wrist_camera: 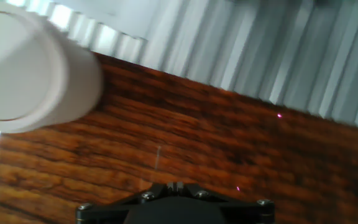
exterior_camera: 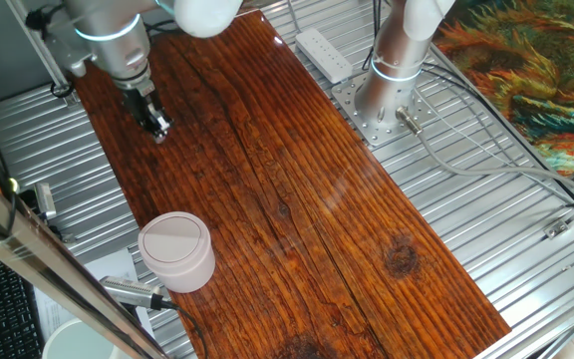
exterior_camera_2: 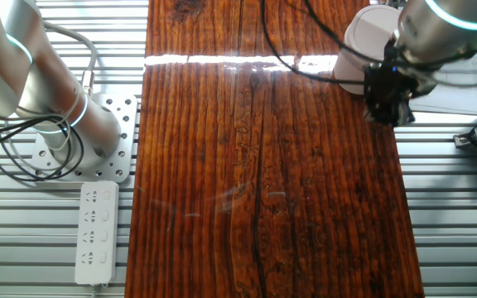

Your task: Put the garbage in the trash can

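The trash can point(exterior_camera: 175, 251) is a pale pinkish-beige bin with a round swing lid, standing near the left front edge of the wooden table point(exterior_camera: 297, 199). It also shows in the other fixed view point(exterior_camera_2: 356, 45) and in the hand view point(wrist_camera: 30, 68) at the top left. My gripper point(exterior_camera: 160, 127) hangs well above the far left part of the table, some way beyond the can. Its fingers point(wrist_camera: 168, 187) are pressed together. Nothing shows pinched at their tips. I see no wad on the table.
A white power strip point(exterior_camera: 324, 54) lies beside the arm's base plate point(exterior_camera: 377, 110) at the far right. Ribbed metal surrounds the wood. A metal tool point(exterior_camera: 133, 291) and a white container point(exterior_camera: 78, 339) sit off the table's left front.
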Controlling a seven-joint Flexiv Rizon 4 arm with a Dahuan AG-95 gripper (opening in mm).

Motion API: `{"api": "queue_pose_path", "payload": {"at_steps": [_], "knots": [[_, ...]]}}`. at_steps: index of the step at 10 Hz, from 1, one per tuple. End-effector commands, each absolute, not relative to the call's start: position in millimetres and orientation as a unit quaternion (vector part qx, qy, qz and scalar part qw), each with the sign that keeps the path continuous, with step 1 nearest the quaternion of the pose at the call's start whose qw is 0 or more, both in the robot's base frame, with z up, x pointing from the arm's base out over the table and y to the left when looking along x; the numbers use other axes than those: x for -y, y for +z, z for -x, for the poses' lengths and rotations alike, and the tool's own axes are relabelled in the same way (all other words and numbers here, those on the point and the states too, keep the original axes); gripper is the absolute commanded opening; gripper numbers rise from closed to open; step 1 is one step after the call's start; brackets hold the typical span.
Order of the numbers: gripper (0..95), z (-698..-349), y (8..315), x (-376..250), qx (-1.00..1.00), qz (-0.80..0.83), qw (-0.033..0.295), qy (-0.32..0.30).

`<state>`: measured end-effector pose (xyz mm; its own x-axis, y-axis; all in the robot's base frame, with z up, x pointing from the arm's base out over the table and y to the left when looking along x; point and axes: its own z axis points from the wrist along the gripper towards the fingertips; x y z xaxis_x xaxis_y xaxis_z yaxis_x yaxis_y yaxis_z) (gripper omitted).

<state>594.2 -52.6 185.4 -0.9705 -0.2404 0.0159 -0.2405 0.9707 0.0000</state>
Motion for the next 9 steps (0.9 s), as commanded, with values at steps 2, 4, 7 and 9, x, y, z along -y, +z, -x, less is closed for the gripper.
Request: {"api": "queue_pose_path", "payload": {"at_steps": [2, 4, 7, 9], "knots": [[0.0, -585.3, 187.5, 68.9, 0.996, -0.084, 0.018, 0.012], [0.0, -585.1, 187.1, 69.2, 0.996, -0.082, 0.022, 0.028], [0.0, -584.2, 186.6, 69.6, 0.996, -0.086, 0.020, 0.033], [0.0, -584.2, 186.6, 69.6, 0.995, -0.087, 0.020, 0.032]]}}
